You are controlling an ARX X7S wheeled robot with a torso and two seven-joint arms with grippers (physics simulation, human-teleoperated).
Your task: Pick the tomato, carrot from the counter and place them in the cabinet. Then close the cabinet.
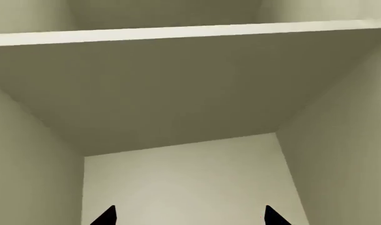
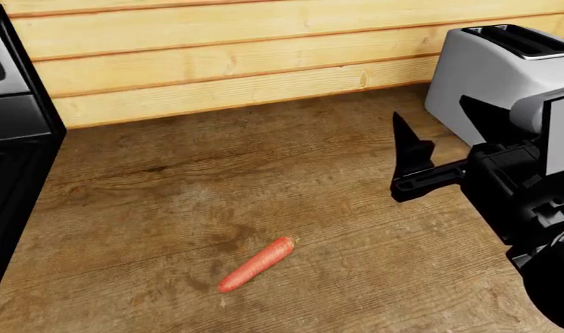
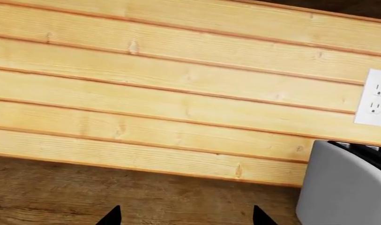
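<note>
Head view: the carrot (image 2: 257, 263) is seen lying on the bench (image 2: 171, 194) near its front edge. The right hand (image 2: 448, 156) is held open and empty beside the toaster (image 2: 490, 73). The left hand (image 1: 189, 216) is spread open, empty, inside the cabinet (image 1: 177, 93).

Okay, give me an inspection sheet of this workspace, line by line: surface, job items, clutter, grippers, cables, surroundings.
Surface: brown wood-grain counter.
Job's things: carrot lies on the counter, untouched; tomato not seen in any view.
Clutter: silver toaster at the counter's right rear.
Grippers: right gripper above the counter near the toaster, jaws apart, empty; left gripper inside a pale cabinet, jaws apart, nothing between them.
Cables: nothing seen.
Surroundings: wooden plank wall behind, white outlet above the toaster, black stove at left.
</note>
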